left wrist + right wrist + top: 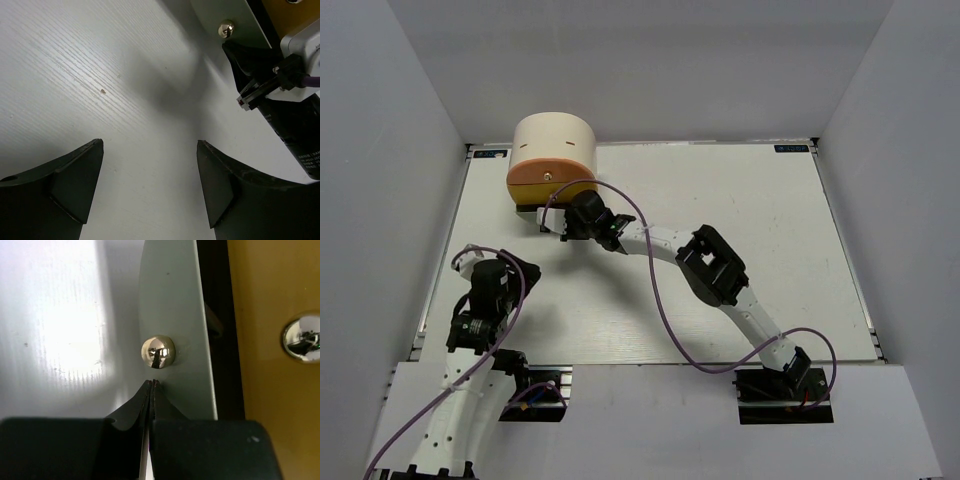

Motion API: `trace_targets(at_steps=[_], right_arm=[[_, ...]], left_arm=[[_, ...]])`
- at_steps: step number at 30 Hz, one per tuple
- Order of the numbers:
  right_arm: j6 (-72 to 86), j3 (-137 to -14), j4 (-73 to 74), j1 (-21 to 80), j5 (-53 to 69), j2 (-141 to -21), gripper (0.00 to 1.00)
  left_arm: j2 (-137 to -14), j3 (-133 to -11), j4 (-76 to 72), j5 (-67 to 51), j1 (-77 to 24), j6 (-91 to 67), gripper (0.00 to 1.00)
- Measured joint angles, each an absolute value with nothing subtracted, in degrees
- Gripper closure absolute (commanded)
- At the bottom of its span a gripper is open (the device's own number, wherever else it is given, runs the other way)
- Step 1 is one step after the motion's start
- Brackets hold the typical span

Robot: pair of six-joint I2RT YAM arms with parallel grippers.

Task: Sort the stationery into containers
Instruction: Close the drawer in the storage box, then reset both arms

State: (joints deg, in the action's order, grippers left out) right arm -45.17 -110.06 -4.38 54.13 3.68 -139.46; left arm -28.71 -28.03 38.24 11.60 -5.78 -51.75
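The right claw [151, 386] is squeezed shut, and the little shiny knob [158, 352] of the pale lowest drawer [170, 290] in the cream unit [553, 140] at the table's [740, 190] back left sits right in front of its tips, while the open, empty left claw [150, 170] waits nearer the front

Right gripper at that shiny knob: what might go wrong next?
The right gripper is shut, its tips just short of the round knob; a push could glance off it. The open left gripper is close to the right arm, so they might bump.
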Motion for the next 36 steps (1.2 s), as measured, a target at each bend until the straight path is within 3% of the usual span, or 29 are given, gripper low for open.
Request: trace_targets(at_steps=[18, 23, 26, 31, 36], right_arm=[[-44.66, -110.06, -11.07, 54.17, -6.46, -140.11, 1.0], [-43.35, -107.74, -10.09, 53.63, 0.34, -138.87, 1.0], [-42.11, -98.45, -6.22, 52.86, 9.17, -132.22, 0.9], [-34.09, -84.49, 0.43, 51.44, 18.46, -115.37, 0.43], [-20.49, -88.9, 8.58, 47.86, 14.7, -108.05, 0.26]], left_arm=[[-27.9, -28.67, 40.75, 12.93, -5.78, -52.47, 0.15], [-27.86, -29.02, 41.52, 12.95, -5.78, -52.6, 0.14], [-27.33, -29.02, 41.56, 12.82, -5.78, -52.23, 0.09], [-26.3, -29.02, 39.31, 10.83, -5.8, -50.43, 0.01], [-26.65, -28.93, 34.28, 7.01, -5.78, -48.01, 0.01]])
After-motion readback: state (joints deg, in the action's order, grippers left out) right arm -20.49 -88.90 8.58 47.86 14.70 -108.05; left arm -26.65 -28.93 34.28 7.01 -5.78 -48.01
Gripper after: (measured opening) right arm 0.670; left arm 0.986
